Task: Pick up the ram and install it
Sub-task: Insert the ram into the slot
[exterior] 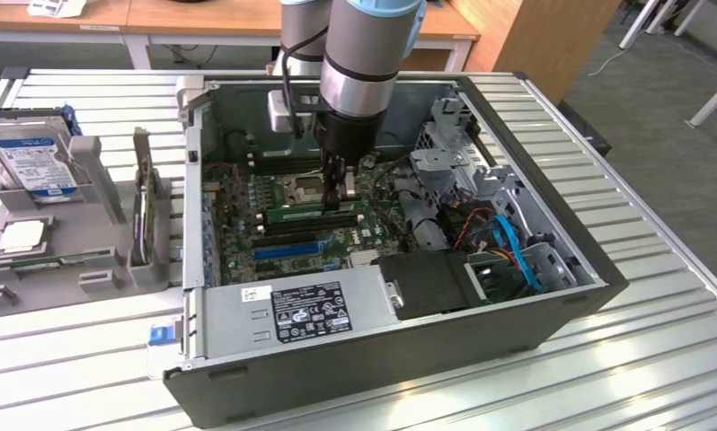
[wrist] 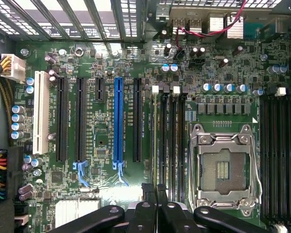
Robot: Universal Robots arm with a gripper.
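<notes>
One claw (exterior: 344,190) hangs in the middle of the exterior view, deep inside the open computer case (exterior: 455,359). Its fingers are narrow, almost pressed together. Right under the tips is the ram (exterior: 316,214), a thin green stick that stands on its edge along a black memory slot. The tips seem to touch its top edge, but I cannot tell if they pinch it or just push on it.

Beside the ram are more black slots (wrist: 172,141) that look bare. Past them is the square chip socket (wrist: 224,167), and on the other side of the ram is the blue slot (wrist: 118,119).

So the pick-up looks done, and the ram is at its place. I cannot tell if it is clicked all the way down.

At the left of the exterior view, a hard drive (exterior: 29,162) sits in a gray stand (exterior: 89,171) on the tabletop (exterior: 659,377).
</notes>
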